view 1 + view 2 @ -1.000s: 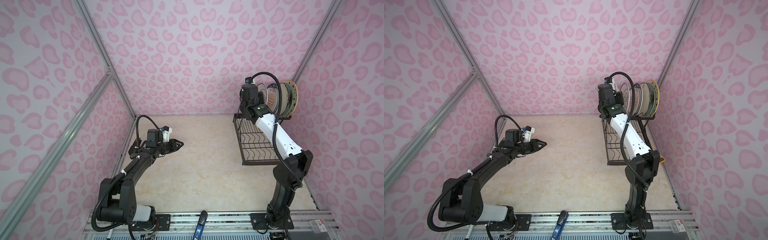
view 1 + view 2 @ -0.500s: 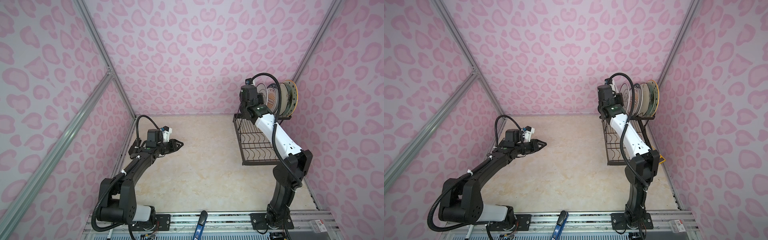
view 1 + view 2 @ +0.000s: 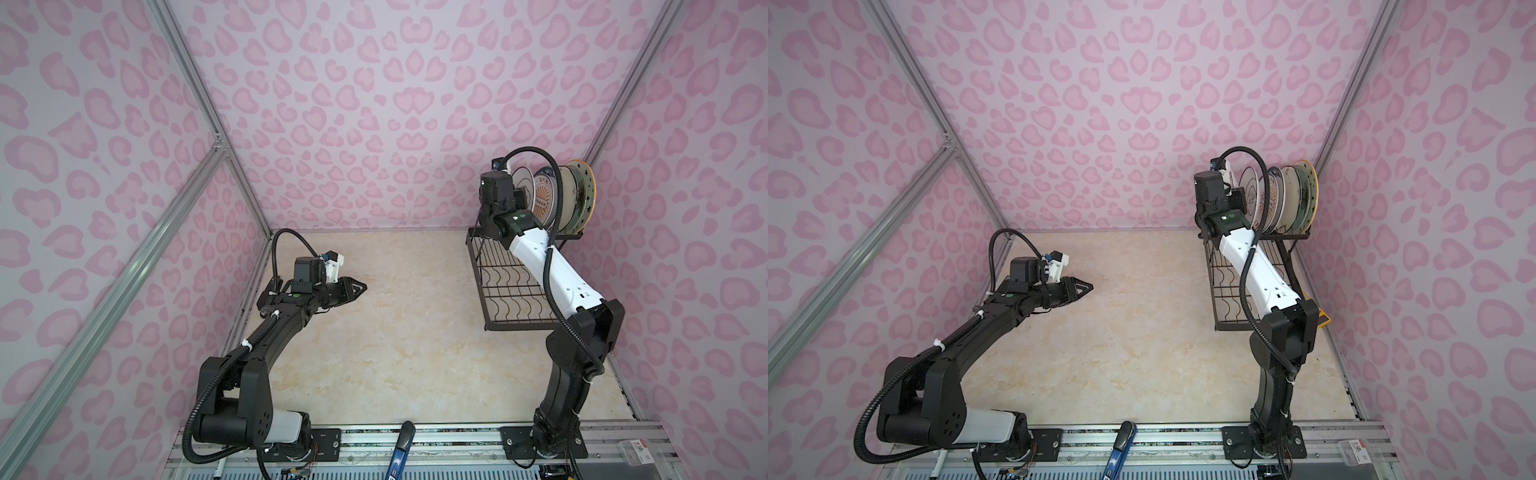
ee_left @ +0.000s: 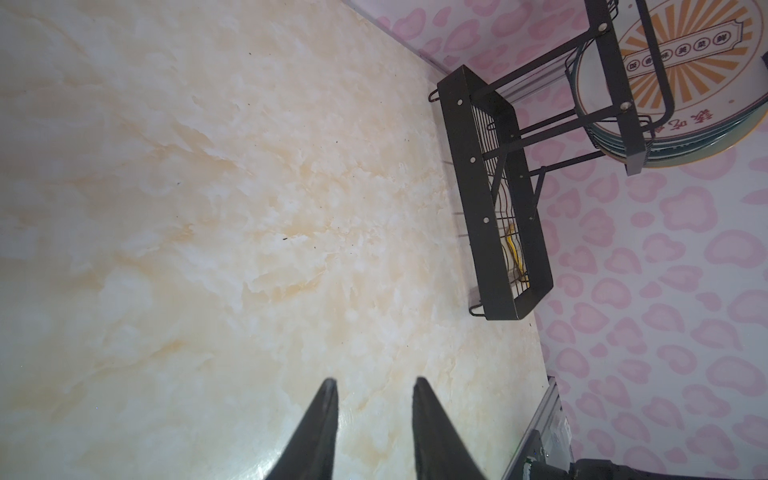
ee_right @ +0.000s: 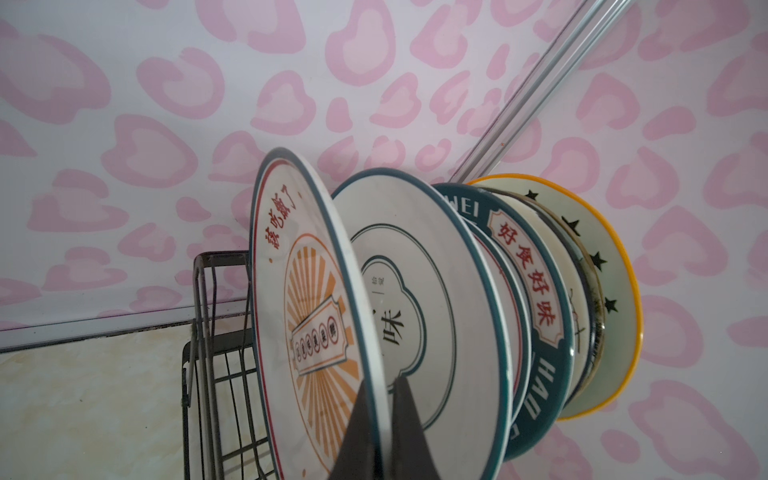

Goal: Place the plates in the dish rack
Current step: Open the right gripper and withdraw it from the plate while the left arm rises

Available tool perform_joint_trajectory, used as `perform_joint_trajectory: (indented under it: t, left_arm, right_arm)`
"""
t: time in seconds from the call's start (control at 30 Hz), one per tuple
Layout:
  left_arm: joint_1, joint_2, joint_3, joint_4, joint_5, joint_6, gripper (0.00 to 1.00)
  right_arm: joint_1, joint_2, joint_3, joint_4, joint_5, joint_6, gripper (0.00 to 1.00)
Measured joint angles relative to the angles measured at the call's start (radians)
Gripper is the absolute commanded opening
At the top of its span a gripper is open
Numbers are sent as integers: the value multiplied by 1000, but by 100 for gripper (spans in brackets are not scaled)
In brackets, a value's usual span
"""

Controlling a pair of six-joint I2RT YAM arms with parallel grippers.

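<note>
Right gripper [image 5: 384,415] pinches rim of orange-sunburst ceramic plate [image 5: 299,291] in black wire dish rack [image 5: 200,299]; rear plates [image 5: 523,274] mostly occluded. Left gripper [image 4: 374,386] parted, empty. Nothing moved.

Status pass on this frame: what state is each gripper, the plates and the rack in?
Left gripper: open, holding nothing.
Right gripper: shut on one plate's rim.
Orange-sunburst ceramic plate: gripped at its rim, standing on edge at the end of the row.
Other ceramic plates: on edge, side by side behind it.
Black wire dish rack: upper tier loaded, no plates in the lower tier.
</note>
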Motion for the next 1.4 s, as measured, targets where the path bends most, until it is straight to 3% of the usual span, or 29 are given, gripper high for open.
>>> perform_joint_trajectory:
  t: [0.27,1.4]
  left_arm:
    - [1,0,2,-1,0,0,34]
    - [3,-5,4,-3,-8,7,35]
  right_arm:
    - [-3,5,5,-8,-19,-1,18]
    - [-22,-27,6,-6,-62,-10,43]
